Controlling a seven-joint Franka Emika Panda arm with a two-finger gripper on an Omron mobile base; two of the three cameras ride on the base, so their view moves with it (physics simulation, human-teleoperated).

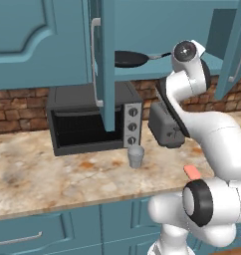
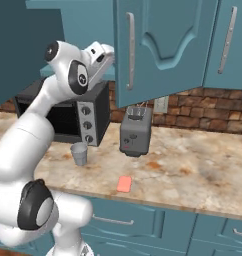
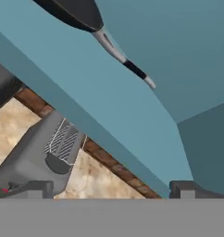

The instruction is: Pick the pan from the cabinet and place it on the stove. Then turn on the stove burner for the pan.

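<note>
The black pan (image 1: 129,59) lies on the bottom shelf of the open teal cabinet (image 1: 142,72), its thin grey handle (image 1: 160,56) pointing right towards my wrist. In the hand view the pan (image 3: 79,11) is at the top, with its handle (image 3: 125,60) running down and right across the cabinet's (image 3: 132,115) shelf. My gripper (image 3: 109,190) is open and empty, just outside the shelf's front edge and short of the handle's end. The stove and its burner are out of view.
The cabinet's open doors (image 1: 107,64) (image 2: 158,45) stick out on both sides of my hand. Below on the counter stand a black toaster oven (image 1: 92,122), a grey toaster (image 1: 165,124) (image 3: 44,152), a small cup (image 1: 136,156) and a flat pink piece (image 2: 124,184).
</note>
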